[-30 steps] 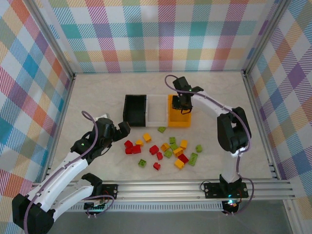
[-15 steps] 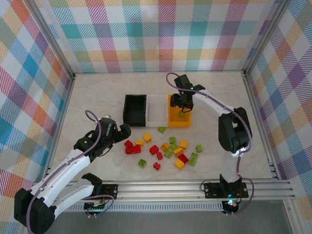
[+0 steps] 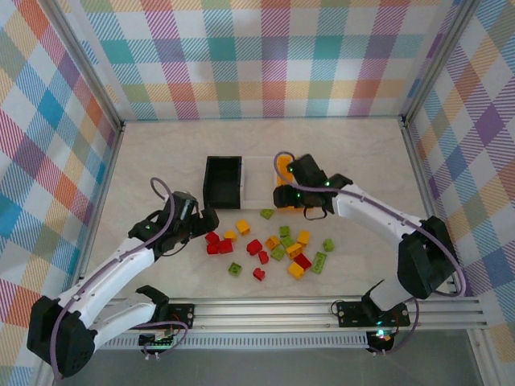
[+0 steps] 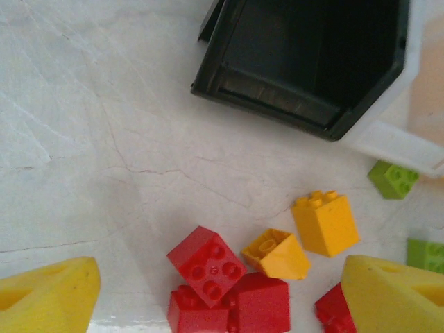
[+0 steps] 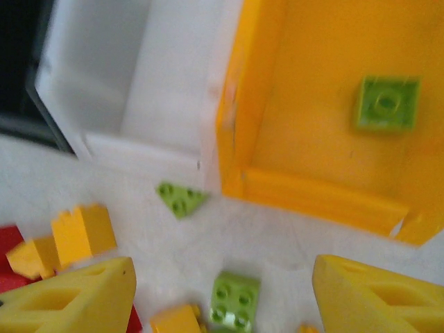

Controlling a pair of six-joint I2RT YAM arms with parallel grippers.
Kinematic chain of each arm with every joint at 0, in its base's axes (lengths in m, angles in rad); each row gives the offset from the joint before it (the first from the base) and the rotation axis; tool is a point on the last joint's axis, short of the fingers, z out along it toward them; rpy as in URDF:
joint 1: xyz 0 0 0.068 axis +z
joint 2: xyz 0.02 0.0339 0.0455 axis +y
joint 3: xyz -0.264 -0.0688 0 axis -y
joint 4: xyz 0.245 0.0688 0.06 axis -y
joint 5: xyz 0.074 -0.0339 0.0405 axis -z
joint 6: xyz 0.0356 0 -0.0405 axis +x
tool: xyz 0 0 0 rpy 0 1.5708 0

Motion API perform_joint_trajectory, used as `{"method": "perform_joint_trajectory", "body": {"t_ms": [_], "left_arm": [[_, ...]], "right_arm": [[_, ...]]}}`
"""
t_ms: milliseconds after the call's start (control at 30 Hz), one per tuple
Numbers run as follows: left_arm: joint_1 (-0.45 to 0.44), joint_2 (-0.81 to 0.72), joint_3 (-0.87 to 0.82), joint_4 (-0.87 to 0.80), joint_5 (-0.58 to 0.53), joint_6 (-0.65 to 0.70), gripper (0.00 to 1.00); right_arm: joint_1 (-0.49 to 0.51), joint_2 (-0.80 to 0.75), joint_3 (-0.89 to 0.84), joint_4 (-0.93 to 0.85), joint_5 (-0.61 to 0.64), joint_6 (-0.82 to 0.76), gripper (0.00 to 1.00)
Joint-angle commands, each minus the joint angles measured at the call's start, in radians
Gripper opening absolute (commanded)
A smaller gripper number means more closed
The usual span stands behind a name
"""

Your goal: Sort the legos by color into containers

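Since the right jaws withdrew, green lego [image 5: 386, 103] lies in orange bin [image 5: 312, 193].

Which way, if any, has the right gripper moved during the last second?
Yes. The right gripper has drawn back from above the orange-yellow bin toward the arm bases, and now sits around that bin's near wall.

A pale, faintly veined surface [image 3: 161, 153] is enclosed by pastel plaid walls [image 3: 265, 56], with a metal rail [image 3: 265, 307] along its near edge.
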Motion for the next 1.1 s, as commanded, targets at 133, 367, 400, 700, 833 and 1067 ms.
{"method": "perform_joint_trajectory", "body": {"t_ms": [133, 367, 400, 700, 833, 1067], "left_arm": [[-0.053, 0.177, 0.015, 0.04, 0.006, 0.034, 0.75], [-0.075, 0.308, 0.002, 0.117, 0.005, 0.022, 0.75], [-0.077, 0.323, 0.001, 0.124, 0.007, 0.018, 0.73], [-0.078, 0.371, -0.037, 0.151, 0.0, 0.0, 0.6], [-0.078, 0.36, -0.047, 0.155, 0.005, -0.003, 0.53], [-0.078, 0.333, -0.053, 0.133, 0.0, -0.002, 0.39]], "right_arm": [[0.008, -0.067, -0.133, 0.088, -0.04, 0.046, 0.67], [0.007, -0.111, -0.155, 0.087, -0.014, 0.035, 0.67], [0.007, -0.116, -0.158, 0.086, -0.011, 0.033, 0.67], [0.007, -0.135, -0.171, 0.09, 0.007, 0.033, 0.67], [0.007, -0.139, -0.168, 0.088, 0.018, 0.036, 0.67], [0.007, -0.147, -0.165, 0.084, 0.037, 0.046, 0.67]]}}
